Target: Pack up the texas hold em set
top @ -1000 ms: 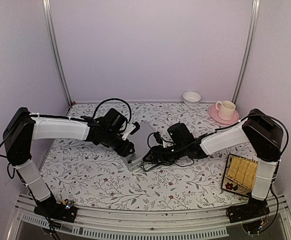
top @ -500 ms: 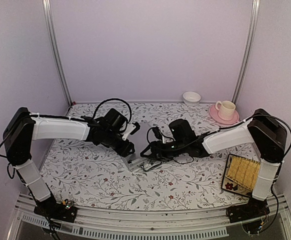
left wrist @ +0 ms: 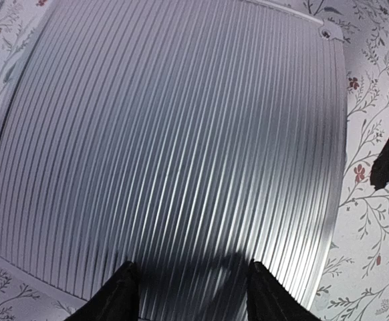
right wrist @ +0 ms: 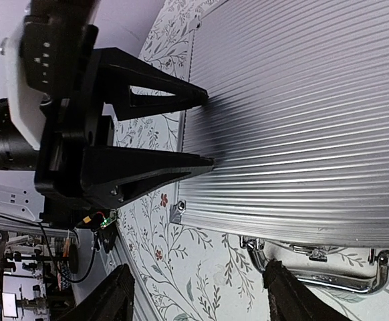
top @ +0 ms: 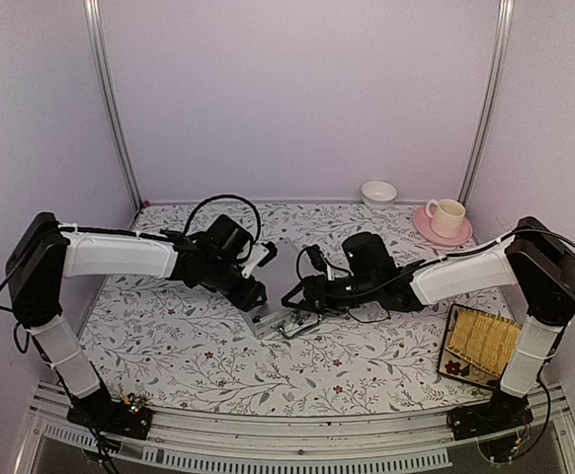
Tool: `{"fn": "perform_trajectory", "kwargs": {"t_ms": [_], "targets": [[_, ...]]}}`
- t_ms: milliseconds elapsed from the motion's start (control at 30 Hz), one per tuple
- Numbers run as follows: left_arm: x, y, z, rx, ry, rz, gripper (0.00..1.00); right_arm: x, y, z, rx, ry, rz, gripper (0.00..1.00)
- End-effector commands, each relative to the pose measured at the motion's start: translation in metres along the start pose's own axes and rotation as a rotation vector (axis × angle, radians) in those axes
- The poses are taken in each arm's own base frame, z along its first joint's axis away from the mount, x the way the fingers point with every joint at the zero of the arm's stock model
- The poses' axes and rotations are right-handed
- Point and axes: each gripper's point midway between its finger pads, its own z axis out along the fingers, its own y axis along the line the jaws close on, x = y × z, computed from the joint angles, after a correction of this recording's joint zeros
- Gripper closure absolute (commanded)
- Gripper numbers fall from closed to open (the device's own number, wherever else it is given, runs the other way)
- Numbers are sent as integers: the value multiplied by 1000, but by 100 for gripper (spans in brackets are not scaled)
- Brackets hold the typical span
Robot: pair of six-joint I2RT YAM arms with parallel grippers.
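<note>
The case [left wrist: 181,134] lay closed and flat on the table [top: 169,355], between the arms. The left pincer [top: 252,294], half spread, rested its tips on the lid's left edge. The right pincer [right wrist: 198,277], wide and empty, hovered nearer the handle [right wrist: 321,267].

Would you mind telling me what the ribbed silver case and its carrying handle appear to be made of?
The ribbed silver case looks like brushed aluminium: fine parallel ridges catch soft metallic streaks of light. Its curved carrying handle looks like polished, probably chromed, metal, judging by the sharp mirror-like glints.
</note>
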Motion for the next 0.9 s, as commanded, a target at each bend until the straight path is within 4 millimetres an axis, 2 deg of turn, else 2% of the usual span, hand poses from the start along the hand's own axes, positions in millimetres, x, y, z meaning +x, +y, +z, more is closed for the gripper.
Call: {"fn": "perform_trajectory", "kwargs": {"t_ms": [0, 133, 267, 367, 567, 667, 867], "targets": [[16, -3, -7, 0, 39, -4, 44, -5, 6, -19, 3, -57, -44, 35], [-7, -7, -21, 27, -31, -3, 42, 8, -11, -20, 79, -22, -24, 46], [-35, -4, -40, 55, -107, -10, 41, 11, -15, -16, 159, -13, -53, 55], [-48, 2, -44, 88, -132, -42, 41, 14, -23, -11, 229, -7, -60, 60], [-34, 7, -28, 103, -70, -82, 41, 20, -28, 6, 298, 26, -80, 74], [-26, 10, -23, 88, -42, -81, 41, 23, -30, 13, 310, 41, -78, 87], [-21, 9, -16, 91, -20, -81, 41, 28, -36, 13, 335, 53, -70, 94]]}}
